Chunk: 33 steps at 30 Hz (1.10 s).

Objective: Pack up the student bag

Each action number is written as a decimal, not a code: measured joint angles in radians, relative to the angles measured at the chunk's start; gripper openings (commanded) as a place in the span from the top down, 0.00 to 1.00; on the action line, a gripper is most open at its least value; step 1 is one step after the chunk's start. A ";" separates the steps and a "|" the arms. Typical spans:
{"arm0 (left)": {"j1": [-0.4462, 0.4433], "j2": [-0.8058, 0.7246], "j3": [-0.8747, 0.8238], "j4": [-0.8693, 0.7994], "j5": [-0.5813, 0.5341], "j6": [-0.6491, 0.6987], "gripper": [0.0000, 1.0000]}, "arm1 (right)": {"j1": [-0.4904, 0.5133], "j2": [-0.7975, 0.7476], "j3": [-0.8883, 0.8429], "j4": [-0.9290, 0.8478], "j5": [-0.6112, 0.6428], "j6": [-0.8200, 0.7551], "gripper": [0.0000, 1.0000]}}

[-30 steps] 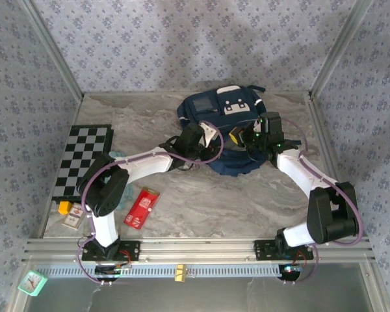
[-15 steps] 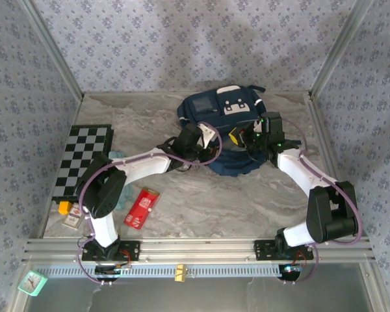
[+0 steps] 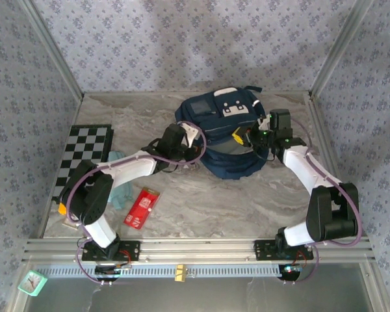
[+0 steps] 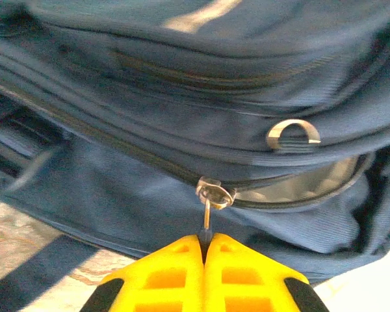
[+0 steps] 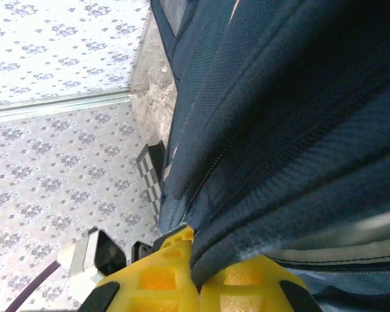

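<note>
In the top view the bag [image 3: 211, 110] lies on the table [image 3: 247, 201] at upper centre of the frame, between the two arms. The left arm crosses a teal thing [image 3: 120, 188] left of centre, so what it is cannot be told; small items at the lower left edge [image 3: 68, 220] are mostly behind that arm's elbow. A checkerboard [image 3: 84, 156] lies at far left and a red packet [image 3: 142, 207] below the arm. In both wrist views the bag runs off the frame at the top and right, and in the left one its upper part is blurred.

The bag's long axis runs from the top of the frame down toward the middle. Its front, with the white patch, faces up. The mouth is at the lower end, where grey lining shows.

The left gripper [image 4: 204, 250] is clenched on the zip pull [image 4: 211, 195], which hangs from the slider at the near end of a partly open zip; a metal ring [image 4: 292, 134] sits above it. The right gripper [image 5: 195, 270] is clamped on a fold of the bag's fabric at its right side
</note>
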 measured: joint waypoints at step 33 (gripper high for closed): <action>0.211 -0.148 -0.034 -0.305 -0.047 -0.241 0.50 | 0.122 -0.205 -0.120 -0.202 0.221 -0.288 0.35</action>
